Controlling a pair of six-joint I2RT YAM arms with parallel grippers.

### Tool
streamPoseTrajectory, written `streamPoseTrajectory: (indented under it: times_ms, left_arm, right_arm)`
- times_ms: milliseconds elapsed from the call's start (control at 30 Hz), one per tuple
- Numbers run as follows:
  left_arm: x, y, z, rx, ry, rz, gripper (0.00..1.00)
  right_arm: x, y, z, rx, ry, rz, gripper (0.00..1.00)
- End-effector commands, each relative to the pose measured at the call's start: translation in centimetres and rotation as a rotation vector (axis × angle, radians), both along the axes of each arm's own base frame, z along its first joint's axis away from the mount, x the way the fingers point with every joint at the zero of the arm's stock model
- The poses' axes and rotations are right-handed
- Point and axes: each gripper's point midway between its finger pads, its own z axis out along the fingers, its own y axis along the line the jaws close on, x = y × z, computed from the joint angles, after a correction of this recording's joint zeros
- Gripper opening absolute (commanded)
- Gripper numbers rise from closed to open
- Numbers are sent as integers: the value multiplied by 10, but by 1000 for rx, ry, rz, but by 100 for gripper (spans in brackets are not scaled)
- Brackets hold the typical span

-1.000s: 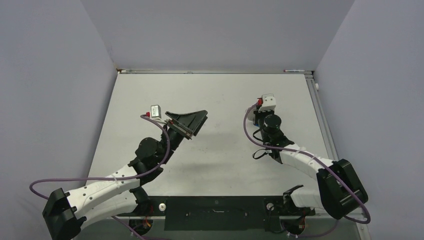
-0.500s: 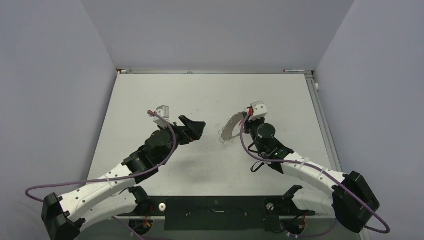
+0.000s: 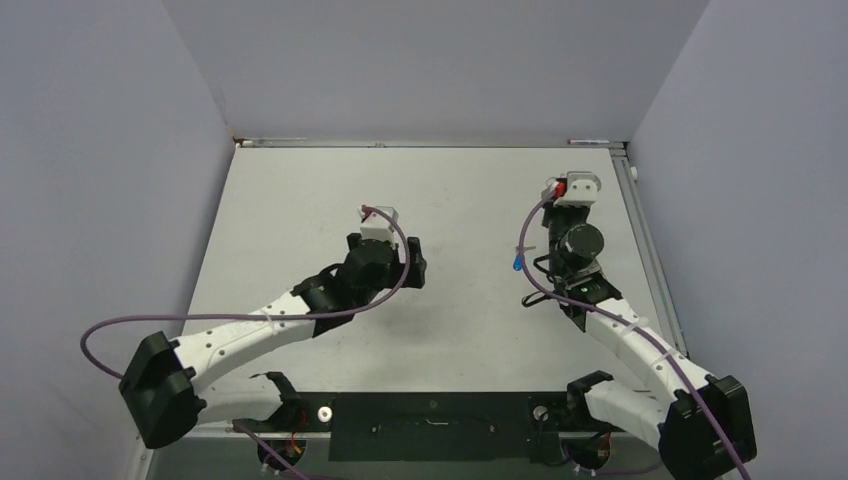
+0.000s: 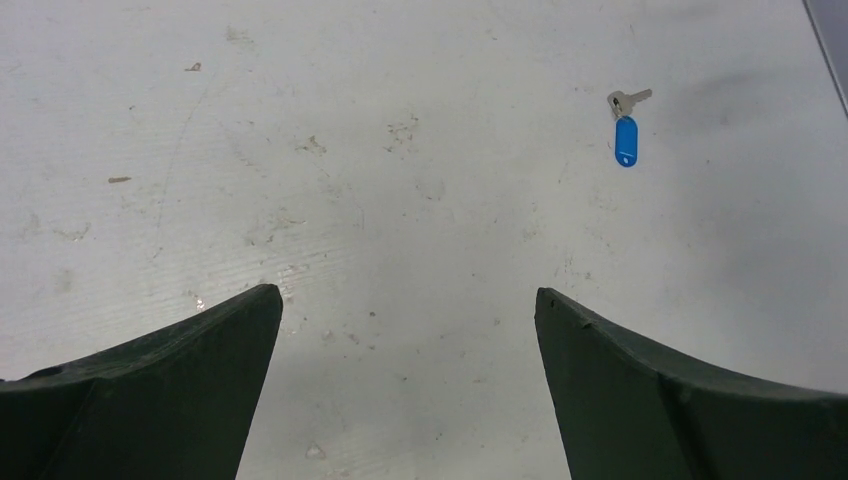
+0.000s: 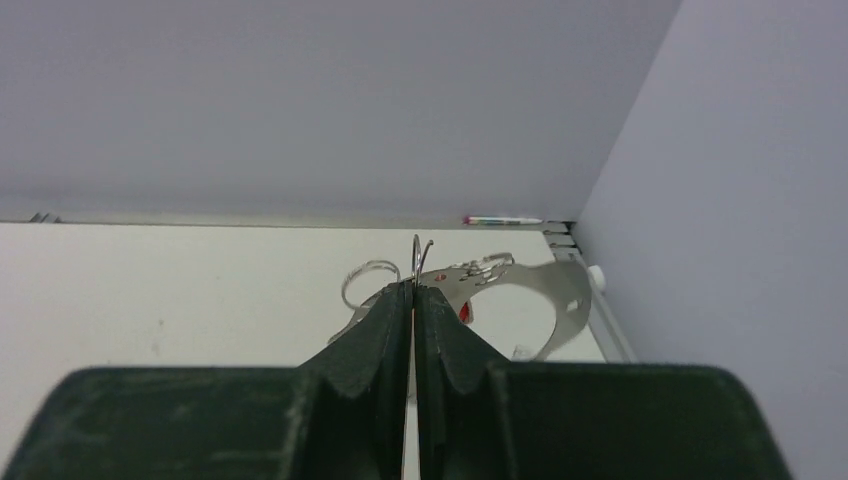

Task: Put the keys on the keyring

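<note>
Fingers of the left arm, the left fingers (image 4: 150,390), stand wide apart and well above the table (image 3: 300,200), with nothing between them. Ahead of them and off to their right, the blue key (image 4: 625,140) lies flat on the bare surface, its small silvery blade pointing away from the arm. From above, this key (image 3: 516,265) sits between the two arms, just beside the right arm's purple cable (image 3: 530,285) and well apart from the left arm. The right fingers (image 5: 385,335) are pressed together, clamped on a thin wire of the keyring (image 5: 565,300). That keyring is raised clear of the table, and its silvery band curves off to the right with wire loops (image 5: 370,275) standing out on the left. A small red piece (image 5: 465,313) shows among the loops, too small to tell what it is. The right arm reaches toward the far right corner, near the right wall (image 5: 720,200) and the far edge, where a thin coloured stick (image 5: 500,219) lies. Wide open table lies around the left fingers on every side.
</note>
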Motion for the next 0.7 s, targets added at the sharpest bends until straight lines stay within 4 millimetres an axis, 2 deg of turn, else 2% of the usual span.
streamPoseTrajectory:
  times_ms: [0,100,133,167,267,367,433,633,667]
  left_arm:
    - [26,-40,17,19,-37,-76,96]
    - [42,-74,11,45,-2,-127,100]
    - [49,-84,-2,72,28,-132,100]
    - [55,-94,-3,80,37,-135,95]
    - [73,-119,-13,100,61,-136,90]
    - [88,-140,-25,118,78,-126,87]
    - [97,-158,-24,115,75,-124,87]
    - [112,-202,-43,99,134,-117,86]
    - [113,-208,-52,104,152,-124,86]
  right_arm:
    - [-17,-33,49,20,-146,-114,5]
    - [-28,-45,51,22,-158,-158,5]
    - [-34,-50,52,28,-166,-173,5]
    - [-38,-53,52,36,-171,-183,5]
    - [-54,-62,55,97,-205,-204,5]
    - [-68,-71,60,135,-241,-232,5]
    - [-73,-76,66,144,-259,-247,5]
    - [-85,-83,82,160,-301,-259,5]
    - [-86,-83,84,163,-306,-258,5]
